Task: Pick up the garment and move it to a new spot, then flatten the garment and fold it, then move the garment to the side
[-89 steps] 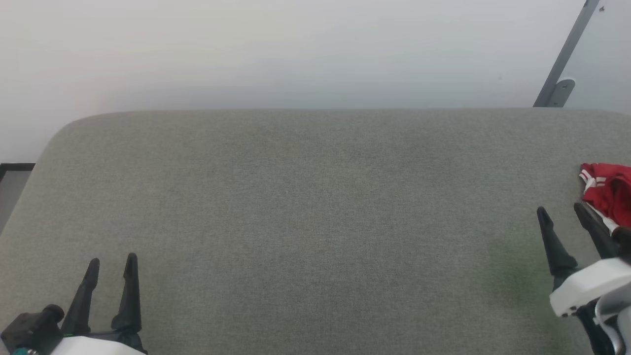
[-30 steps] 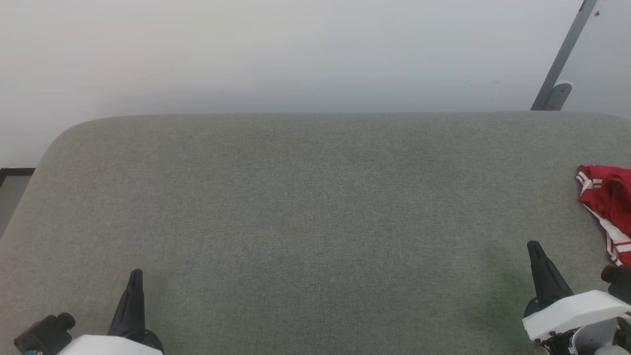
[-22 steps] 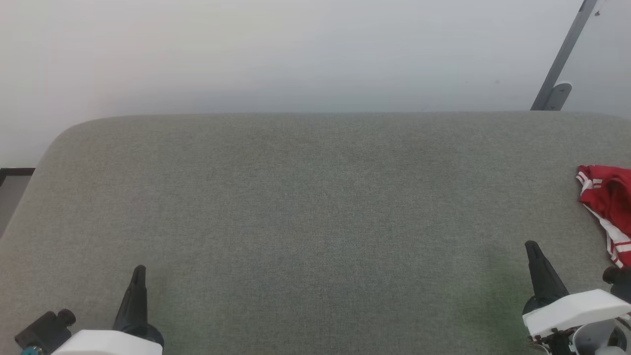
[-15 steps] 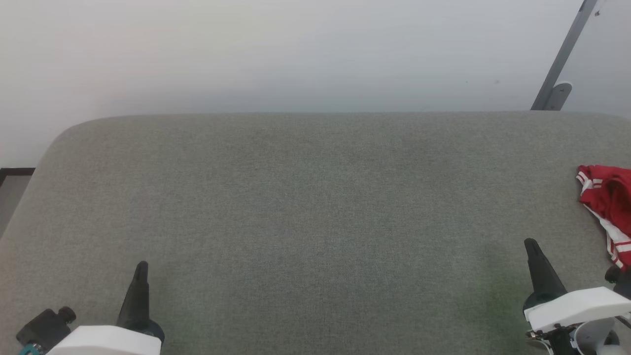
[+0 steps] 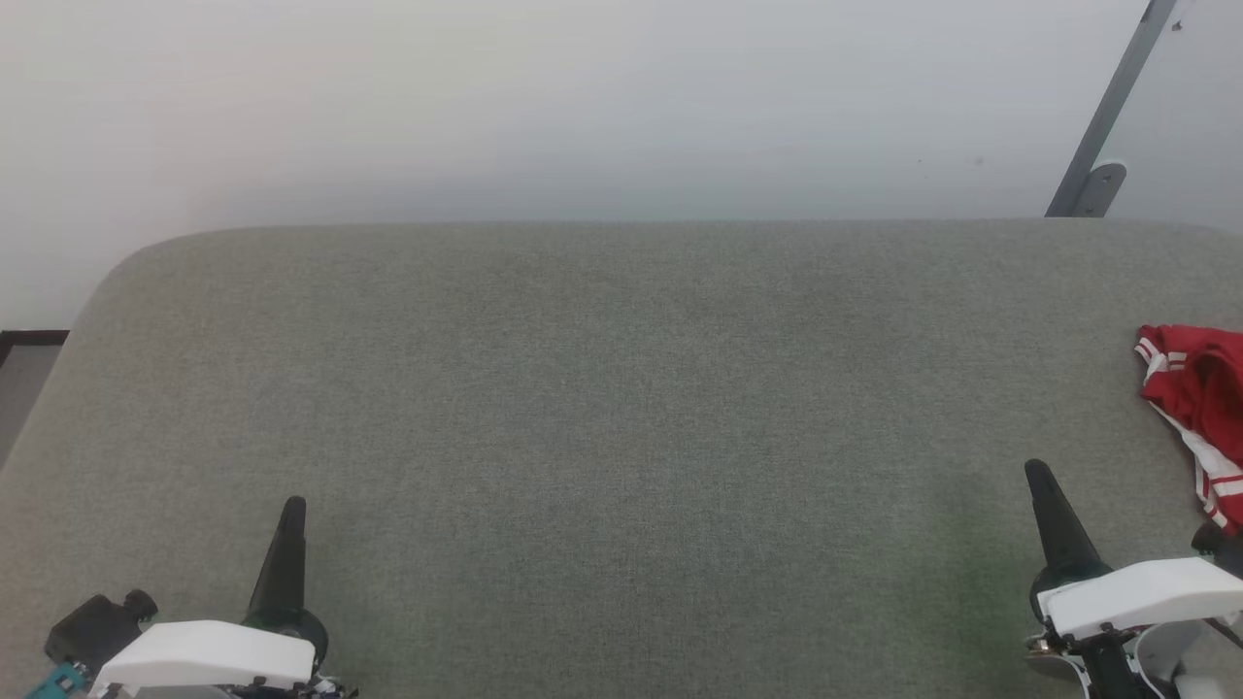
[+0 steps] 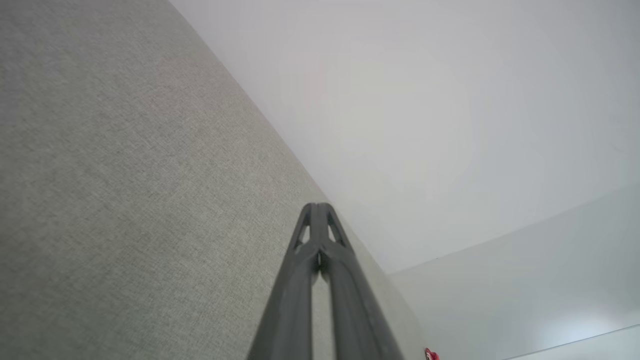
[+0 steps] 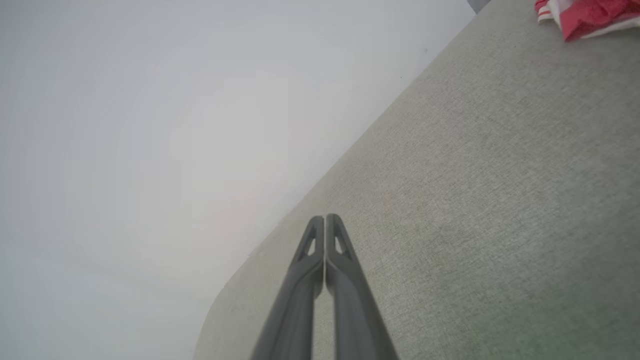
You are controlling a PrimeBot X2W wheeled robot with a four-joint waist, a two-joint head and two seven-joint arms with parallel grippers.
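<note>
Left gripper (image 5: 292,507) is sitting at the lower left of the head view, its two dark fingers pressed together, closed and empty. The left wrist view is showing the pair meeting at the tips. It is pointing forward over the grey-green fabric surface (image 5: 621,388), which is extending ahead of it and to both sides. Right gripper (image 5: 1037,473) is sitting at the lower right, well apart from the left one, and is likewise presenting closed, empty fingers. The right wrist view is showing them touching along their length. The garment (image 5: 1196,383) is lying crumpled on the surface ahead of the Right gripper and to its right, near but not touching it. It is red with white-and-red striped trim and is partly cut off by the frame edge. A grey metal strut (image 5: 1107,126) is running diagonally up the pale wall (image 5: 486,97), farther ahead of that gripper.
</note>
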